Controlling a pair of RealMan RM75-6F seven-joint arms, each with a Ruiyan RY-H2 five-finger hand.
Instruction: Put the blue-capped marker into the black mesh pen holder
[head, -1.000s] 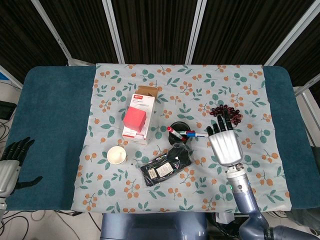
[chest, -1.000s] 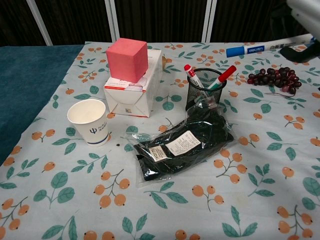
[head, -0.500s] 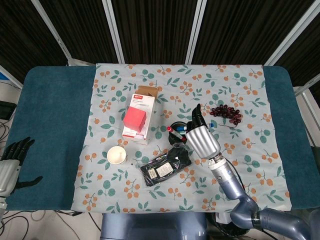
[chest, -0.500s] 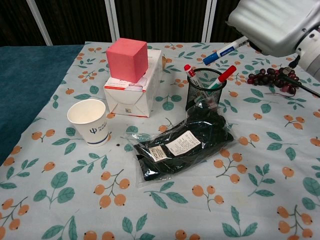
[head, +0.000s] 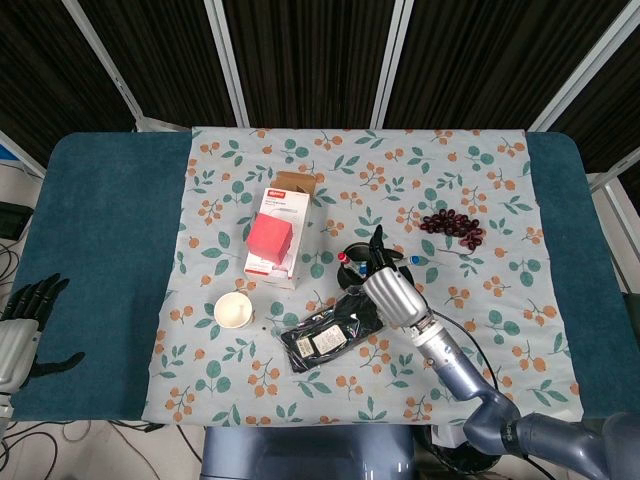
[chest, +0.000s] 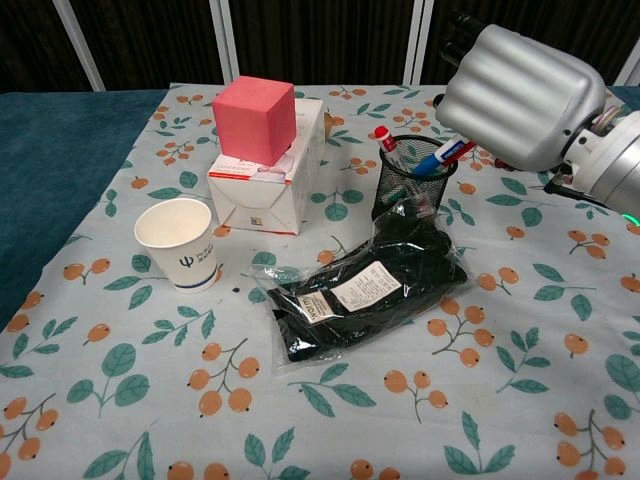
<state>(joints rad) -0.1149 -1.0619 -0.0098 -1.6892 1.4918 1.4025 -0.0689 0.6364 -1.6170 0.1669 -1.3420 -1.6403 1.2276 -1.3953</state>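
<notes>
Our right hand (chest: 520, 95) hovers over the black mesh pen holder (chest: 414, 187), its fingers hidden behind its back, so we cannot tell their grip. The blue-capped marker (chest: 437, 160) slants into the holder beside a red-capped marker (chest: 386, 140). Our left hand (head: 22, 325) rests open at the table's near left edge.

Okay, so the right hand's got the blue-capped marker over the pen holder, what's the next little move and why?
Probably tip the blue-capped marker more upright, then release. In the chest view its blue end already dips inside the rim of the black mesh pen holder, but it lies slanted across the opening, with its upper end under the right hand. Whether the hand grips it is hidden. Letting go at that slant might leave it propped on the rim.
</notes>
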